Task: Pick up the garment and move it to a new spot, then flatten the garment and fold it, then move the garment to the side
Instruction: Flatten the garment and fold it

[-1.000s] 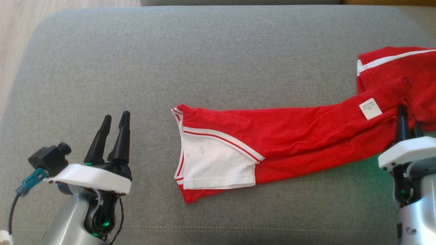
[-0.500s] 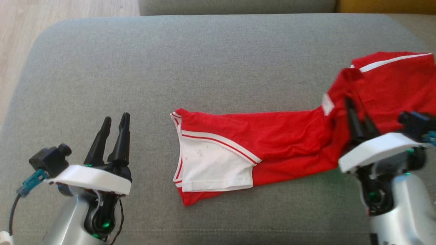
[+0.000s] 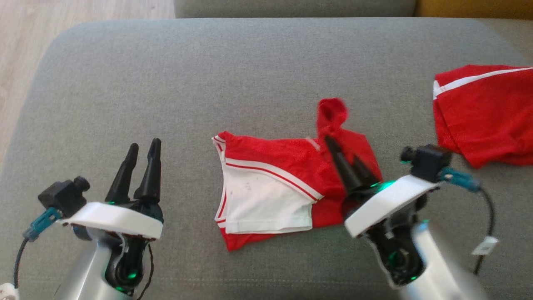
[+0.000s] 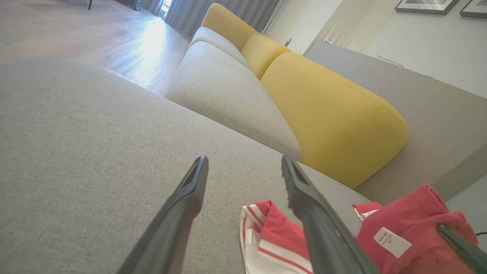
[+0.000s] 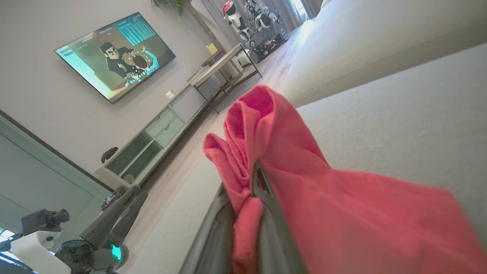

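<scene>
The red garment (image 3: 291, 162) with a white panel (image 3: 266, 200) lies mid-cushion on the grey ottoman (image 3: 250, 75). Its right end is lifted and doubled back to the left. My right gripper (image 3: 339, 152) is shut on that red end, and the pinched cloth (image 5: 266, 125) bunches up above the fingers (image 5: 266, 213). My left gripper (image 3: 142, 149) stands open and empty to the left of the garment, well apart from it. In the left wrist view its fingertips (image 4: 199, 163) frame the garment's striped corner (image 4: 262, 228), and a white label (image 4: 392, 241) is to their right.
A second red piece with a white stripe (image 3: 479, 112) lies apart at the ottoman's right edge. Wooden floor (image 3: 16, 62) runs along the left. A sofa with yellow cushions (image 4: 335, 114) stands beyond the ottoman. A wall screen (image 5: 114, 53) and a low cabinet (image 5: 152, 140) are farther off.
My right gripper has swept left, carrying the garment's right end over toward the white panel. The other red piece has stayed at the right. The left arm has held still.
</scene>
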{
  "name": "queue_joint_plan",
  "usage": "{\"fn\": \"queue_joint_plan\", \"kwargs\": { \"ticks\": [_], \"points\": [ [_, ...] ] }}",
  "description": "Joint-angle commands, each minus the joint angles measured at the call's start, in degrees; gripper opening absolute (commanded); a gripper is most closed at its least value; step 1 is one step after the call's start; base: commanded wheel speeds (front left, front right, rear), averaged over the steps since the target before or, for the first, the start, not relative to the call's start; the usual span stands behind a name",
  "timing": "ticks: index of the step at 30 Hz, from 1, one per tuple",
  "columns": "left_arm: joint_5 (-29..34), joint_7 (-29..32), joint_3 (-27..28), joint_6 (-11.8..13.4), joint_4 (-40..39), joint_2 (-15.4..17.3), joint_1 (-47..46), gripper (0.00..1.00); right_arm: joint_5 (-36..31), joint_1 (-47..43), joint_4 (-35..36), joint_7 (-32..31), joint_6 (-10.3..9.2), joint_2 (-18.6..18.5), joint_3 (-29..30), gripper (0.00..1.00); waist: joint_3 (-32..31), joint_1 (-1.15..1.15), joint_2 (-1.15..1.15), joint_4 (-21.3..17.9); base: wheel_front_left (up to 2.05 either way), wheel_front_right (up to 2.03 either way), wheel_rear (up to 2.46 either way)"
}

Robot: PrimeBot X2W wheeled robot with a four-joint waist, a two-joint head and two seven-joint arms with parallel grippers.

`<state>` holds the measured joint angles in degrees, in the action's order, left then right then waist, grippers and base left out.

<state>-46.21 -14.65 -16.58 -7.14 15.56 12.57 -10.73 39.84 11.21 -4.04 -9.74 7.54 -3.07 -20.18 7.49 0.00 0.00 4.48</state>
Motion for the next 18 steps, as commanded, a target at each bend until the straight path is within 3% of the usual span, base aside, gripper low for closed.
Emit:
{"fn": "queue_joint_plan", "kwargs": {
  "ticks": [1,6,18],
  "points": [
    [-0.4,-0.3,1.7,-0.4,-1.5,0.8,-1.7,1.0,0.7,2.6,1.5,1.0,-0.05,0.2,-2.0,0.0,0.2,0.0,0.0,0.2,0.0,0.0,0.0],
    [-0.7,-0.3,0.9,-0.4,-1.3,0.5,-2.1,1.0,9.8,5.8,-3.8,6.5,-0.05,0.2,-9.9,0.0,0.8,0.0,0.0,1.3,0.0,0.0,0.0],
    [-1.5,-0.3,-0.3,-0.4,-0.4,0.3,-3.2,1.0,23.8,17.0,-22.2,20.3,-0.05,0.2,-29.1,0.0,3.1,0.0,0.0,5.0,0.0,0.0,0.0]
  ]
}}
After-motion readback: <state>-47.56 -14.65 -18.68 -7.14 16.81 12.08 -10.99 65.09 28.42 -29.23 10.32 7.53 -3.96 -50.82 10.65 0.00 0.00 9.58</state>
